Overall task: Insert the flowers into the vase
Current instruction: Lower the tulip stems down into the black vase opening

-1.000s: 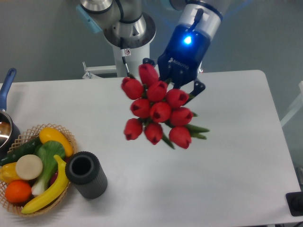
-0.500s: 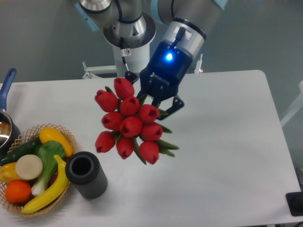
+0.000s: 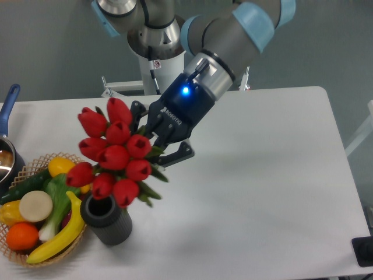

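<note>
My gripper (image 3: pixel 158 137) is shut on the flowers (image 3: pixel 112 153), a tight bunch of red tulips with green leaves. I hold the bunch in the air, its heads pointing left and toward the camera. The lowest heads hang just above and partly in front of the mouth of the vase (image 3: pixel 107 220). The vase is a dark ribbed cylinder standing upright on the white table (image 3: pixel 262 192), right beside the wicker basket. The stems are hidden behind the heads and the gripper.
A wicker basket (image 3: pixel 28 170) of fruit and vegetables stands at the front left, touching the vase. A blue-handled pot (image 3: pixel 7 149) sits at the left edge. The arm's base column (image 3: pixel 156 64) rises at the back.
My gripper has carried the flowers leftward and down, from over the table's middle to just above the vase. The vase and basket have not moved.
</note>
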{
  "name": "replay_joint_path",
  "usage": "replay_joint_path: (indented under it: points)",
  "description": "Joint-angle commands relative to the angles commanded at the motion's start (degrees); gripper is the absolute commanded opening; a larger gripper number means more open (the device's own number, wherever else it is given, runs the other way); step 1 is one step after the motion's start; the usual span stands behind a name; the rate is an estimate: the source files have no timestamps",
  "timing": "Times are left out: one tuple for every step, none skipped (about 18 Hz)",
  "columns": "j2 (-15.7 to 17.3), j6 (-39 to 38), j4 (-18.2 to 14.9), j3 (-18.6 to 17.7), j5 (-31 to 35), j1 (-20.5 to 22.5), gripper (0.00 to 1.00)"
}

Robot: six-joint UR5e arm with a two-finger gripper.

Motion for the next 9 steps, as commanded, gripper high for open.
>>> replay_joint_path:
  points:
    - [-0.2,0.5,0.0,0.0,-2.3,-0.2,0.28]
    - [-0.6,0.8,0.0,0.0,-4.7,-0.2,0.28]
    - [-0.7,0.9,0.0,-0.2,-6.8,-0.3,0.28]
    - [-0.7,0.9,0.0,-0.5,-7.7,-0.3,0.28]
    - [-0.7,0.9,0.0,-0.8,-7.8,-0.3,0.28]
    - [-0.6,0.9,0.0,-1.1,-8.1,-0.2,0.27]
    - [-0.6,0.9,0.0,-1.6,-8.2,-0.1,0.26]
    - [-0.6,1.0,0.0,-2.2,-8.4,-0.1,0.26]
    - [-0.6,2.3,0.0,-2.6,-10.0,-0.2,0.25]
